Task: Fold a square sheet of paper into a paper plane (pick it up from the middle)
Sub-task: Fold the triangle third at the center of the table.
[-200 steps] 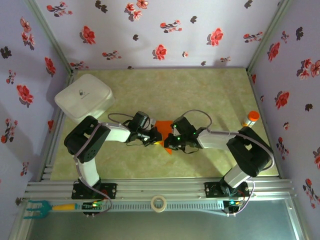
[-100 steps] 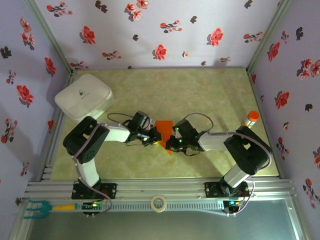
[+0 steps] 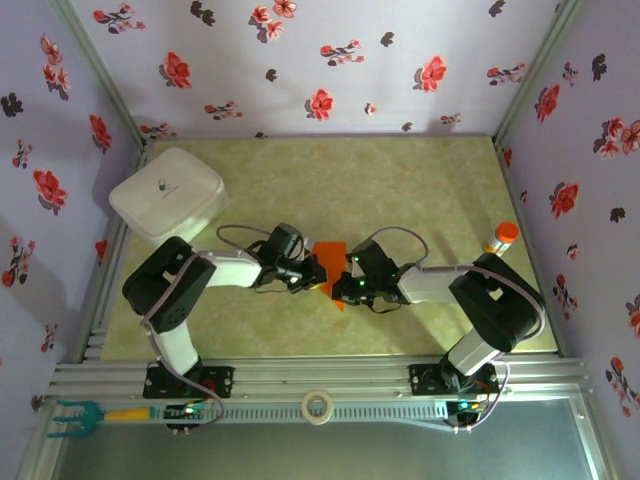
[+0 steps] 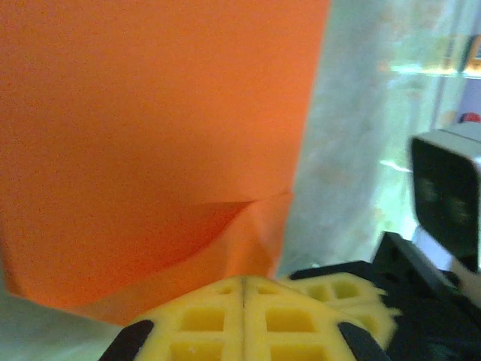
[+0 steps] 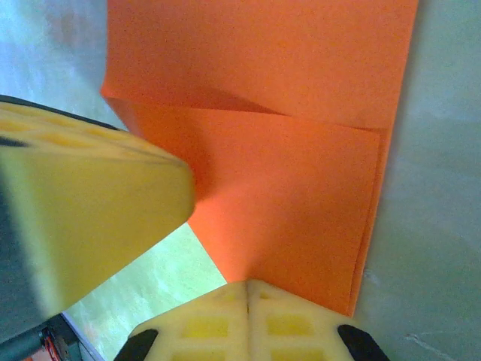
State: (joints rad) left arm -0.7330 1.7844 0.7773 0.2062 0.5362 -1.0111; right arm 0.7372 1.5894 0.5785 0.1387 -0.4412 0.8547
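step: mid-fold on square sheet of paper (image 3: 329, 250) | left gripper (image 4: 242, 282): shut empty against it, right gripper (image 5: 248, 284): pinched tight on its edge | next: likely press crease flat, slowly

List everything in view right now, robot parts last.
square sheet of paper: 1, bright orange, partly folded, mid-table between the grippers
container: 1, white, lidded, far-left corner of the table
bottle: 1, orange cap, right edge of the table
tape roll: 1, pale, centre of the near frame rail
fork-like tool: 1, teal head and yellow handle, near-left corner of the frame
table: 1, pale green, marbled
walls: 3, lilac with red and dark flowers, left, back and right
left gripper: 1, yellow pads, shut empty against the paper
right gripper: 1, pale yellow pads, shut on the paper's corner
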